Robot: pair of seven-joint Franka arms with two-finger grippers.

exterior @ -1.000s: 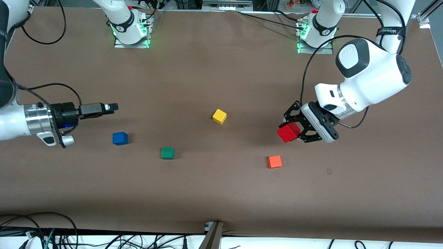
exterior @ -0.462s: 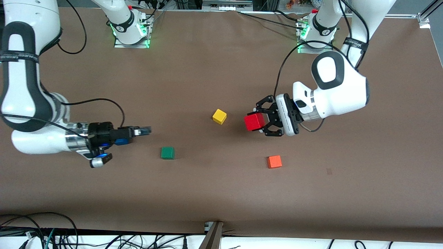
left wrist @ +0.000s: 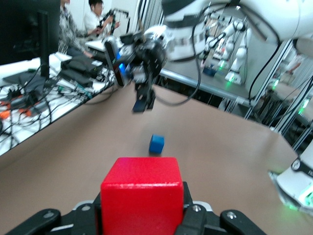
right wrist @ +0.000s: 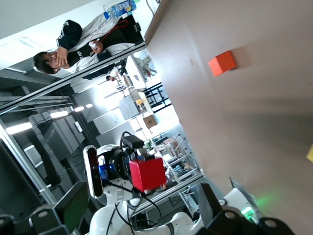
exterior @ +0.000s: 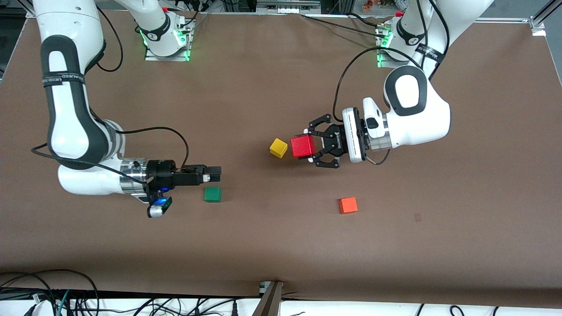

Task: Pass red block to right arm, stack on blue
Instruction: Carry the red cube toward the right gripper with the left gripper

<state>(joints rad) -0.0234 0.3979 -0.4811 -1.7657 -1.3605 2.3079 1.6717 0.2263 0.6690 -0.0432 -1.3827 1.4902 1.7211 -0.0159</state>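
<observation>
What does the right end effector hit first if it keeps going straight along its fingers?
Probably the red block held by the left end effector; the right end effector, open, points toward it. Height alignment is unclear.

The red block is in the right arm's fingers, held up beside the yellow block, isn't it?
Not quite. The red block is held by the left gripper, not the right arm's. The front view shows it, held up beside the yellow block.
</observation>
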